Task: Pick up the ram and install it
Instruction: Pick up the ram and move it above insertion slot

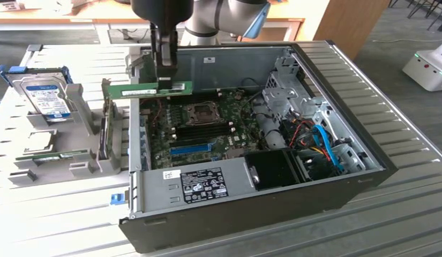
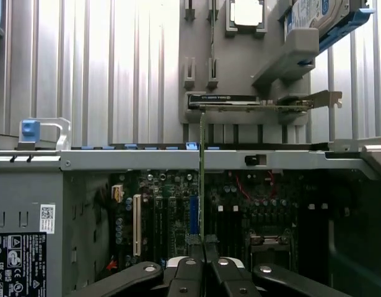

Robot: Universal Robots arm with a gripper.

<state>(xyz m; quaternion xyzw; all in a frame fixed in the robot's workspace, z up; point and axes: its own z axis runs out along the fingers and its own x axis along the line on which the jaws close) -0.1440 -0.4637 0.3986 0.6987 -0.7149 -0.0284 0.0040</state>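
What you could not make out

The exterior view's upper edge cut off the arm (image 1: 214,19) above its wrist. The tool (image 1: 165,80) covered the stretch of the ram (image 1: 139,91) where it clamped the board, and the print on the ram's white label was too small for you to read. In the wrist view the ram stood edge-on, hiding both faces from you, and the frame's edge cropped the hard drive (image 2: 314,15).

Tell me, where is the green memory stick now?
The gripper holds the memory stick in the air, over the open computer case's wall on the exterior view's left.
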